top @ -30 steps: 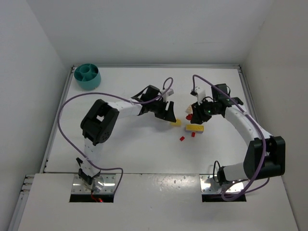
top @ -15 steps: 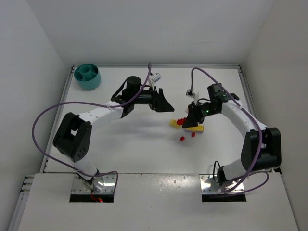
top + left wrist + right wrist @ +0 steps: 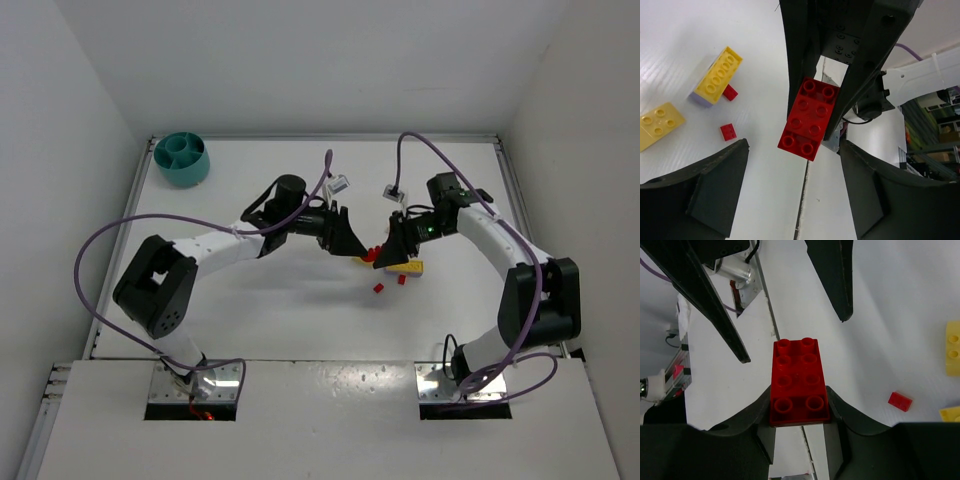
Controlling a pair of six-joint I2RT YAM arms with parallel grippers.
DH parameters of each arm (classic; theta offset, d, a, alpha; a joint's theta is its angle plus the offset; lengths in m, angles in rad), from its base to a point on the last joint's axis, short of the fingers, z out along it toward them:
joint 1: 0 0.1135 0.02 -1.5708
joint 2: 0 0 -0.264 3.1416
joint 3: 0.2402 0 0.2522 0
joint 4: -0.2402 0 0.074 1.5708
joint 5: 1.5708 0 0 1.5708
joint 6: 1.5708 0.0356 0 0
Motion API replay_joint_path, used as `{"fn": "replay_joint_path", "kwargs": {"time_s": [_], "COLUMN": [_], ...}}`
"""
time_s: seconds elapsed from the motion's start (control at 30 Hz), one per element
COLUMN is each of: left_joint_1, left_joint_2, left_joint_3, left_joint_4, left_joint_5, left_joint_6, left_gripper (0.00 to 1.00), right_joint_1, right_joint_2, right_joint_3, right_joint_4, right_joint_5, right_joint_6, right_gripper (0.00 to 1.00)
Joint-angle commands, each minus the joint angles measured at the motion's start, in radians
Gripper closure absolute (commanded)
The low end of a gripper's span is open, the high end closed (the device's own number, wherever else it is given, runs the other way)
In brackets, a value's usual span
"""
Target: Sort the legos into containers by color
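Note:
My right gripper [image 3: 384,253] is shut on a red studded brick [image 3: 799,382] and holds it above the table; the brick also shows in the left wrist view [image 3: 809,119]. My left gripper [image 3: 347,240] is open and empty, facing that brick, its fingers [image 3: 832,275] on either side of the brick's far end without touching it. On the table lie a long yellow brick [image 3: 717,76] on a pale purple piece [image 3: 699,98], a second yellow brick [image 3: 659,125] and two tiny red bricks [image 3: 728,131]. The teal bowl [image 3: 181,157] stands at the far left corner.
The loose bricks cluster under and beside the right gripper [image 3: 405,268]. Purple cables loop over both arms. White walls close the table at the back and sides.
My left gripper has risen and turned, ending close to the right gripper. The right gripper has edged left with the red brick raised in it.

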Motion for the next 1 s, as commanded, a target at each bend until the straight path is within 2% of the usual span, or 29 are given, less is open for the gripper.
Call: {"fn": "replay_joint_path", "kwargs": {"time_s": [0.0, 0.2, 0.4, 0.5, 0.83, 0.87, 0.9, 0.97], "left_joint_1": [-0.014, -0.033, -0.042, -0.042, -0.042, -0.042, -0.028, 0.001], "left_joint_2": [-0.023, -0.023, -0.014, -0.014, -0.025, -0.035, -0.048, -0.071], "left_joint_3": [0.002, -0.008, -0.008, 0.002, 0.021, 0.022, 0.037, 0.046], "left_joint_4": [0.033, 0.051, 0.070, 0.079, 0.052, 0.030, 0.004, -0.057], "left_joint_5": [0.031, 0.051, 0.095, 0.106, 0.115, 0.115, 0.124, 0.111], "left_joint_6": [0.023, 0.023, 0.023, 0.023, 0.049, 0.067, 0.092, 0.130], "left_gripper": [0.23, 0.37, 0.40, 0.48, 0.85, 0.87, 0.95, 1.00], "right_joint_1": [0.008, 0.008, 0.008, 0.008, 0.017, 0.017, 0.017, 0.017], "right_joint_2": [-0.007, -0.007, -0.007, -0.007, -0.027, -0.036, -0.036, -0.045], "right_joint_3": [0.040, 0.040, 0.031, 0.031, 0.022, 0.022, 0.022, 0.011], "right_joint_4": [0.007, 0.007, 0.016, 0.016, 0.034, 0.034, 0.034, 0.034], "right_joint_5": [-0.060, -0.060, -0.069, -0.078, -0.087, -0.087, -0.077, -0.064], "right_joint_6": [-0.032, -0.032, -0.032, -0.032, -0.032, -0.032, -0.032, -0.021], "right_gripper": [1.00, 1.00, 1.00, 1.00, 1.00, 0.95, 0.84, 0.75]}}
